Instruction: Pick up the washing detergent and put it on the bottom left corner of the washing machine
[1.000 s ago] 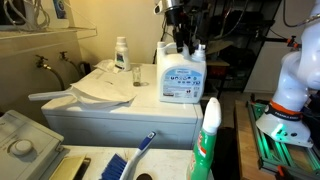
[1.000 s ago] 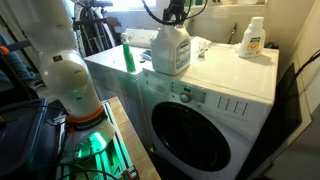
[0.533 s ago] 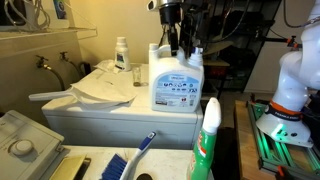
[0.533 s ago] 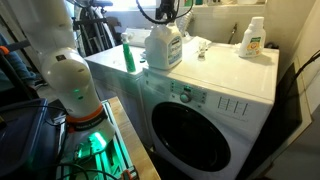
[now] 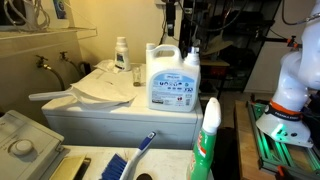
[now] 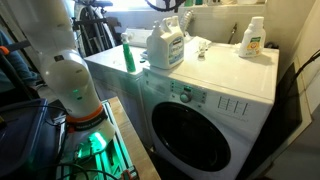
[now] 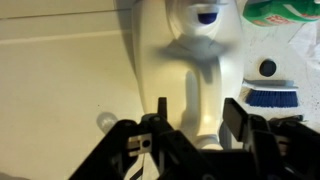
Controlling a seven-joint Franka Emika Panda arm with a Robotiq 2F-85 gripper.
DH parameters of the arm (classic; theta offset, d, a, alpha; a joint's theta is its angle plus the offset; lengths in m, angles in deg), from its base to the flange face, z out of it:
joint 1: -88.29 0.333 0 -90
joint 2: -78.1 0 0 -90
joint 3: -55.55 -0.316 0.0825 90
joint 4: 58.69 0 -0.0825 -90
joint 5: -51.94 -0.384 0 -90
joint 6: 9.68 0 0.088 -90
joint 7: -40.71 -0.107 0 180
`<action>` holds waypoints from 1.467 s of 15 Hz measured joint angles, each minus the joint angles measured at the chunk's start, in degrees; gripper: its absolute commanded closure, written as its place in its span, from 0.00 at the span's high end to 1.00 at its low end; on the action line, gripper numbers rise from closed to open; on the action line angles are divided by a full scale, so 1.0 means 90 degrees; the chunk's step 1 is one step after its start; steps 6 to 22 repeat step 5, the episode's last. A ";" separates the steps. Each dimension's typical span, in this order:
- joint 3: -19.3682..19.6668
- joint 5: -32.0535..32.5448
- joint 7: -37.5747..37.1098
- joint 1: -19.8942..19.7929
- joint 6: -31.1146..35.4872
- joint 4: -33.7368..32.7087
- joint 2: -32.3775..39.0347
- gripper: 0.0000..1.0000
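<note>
Small bottle [image 5: 121, 50] far left at the back, label unreadable. Next, the detergent jug [image 5: 170, 84] stands upright on the washing machine [image 5: 130, 116]: long axis vertical, cap up, handle on the left. Its blue-and-white label faces the camera, print too small to read. In an exterior view the jug [image 6: 165, 46] sits at the washer top's [image 6: 215, 72] near corner by the front edge. The gripper [image 7: 198, 120] is open, jaws above the jug with a gap showing. Spray bottle [image 5: 208, 138] in front, right.
</note>
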 measured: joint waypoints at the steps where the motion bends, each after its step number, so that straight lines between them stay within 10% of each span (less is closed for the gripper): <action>1: 0.0067 -0.0034 0.0017 -0.0068 -0.0296 -0.0189 -0.0018 1.00; 22: 0.0378 -0.0257 0.0230 -0.0378 -0.0669 -0.0528 -0.0213 1.00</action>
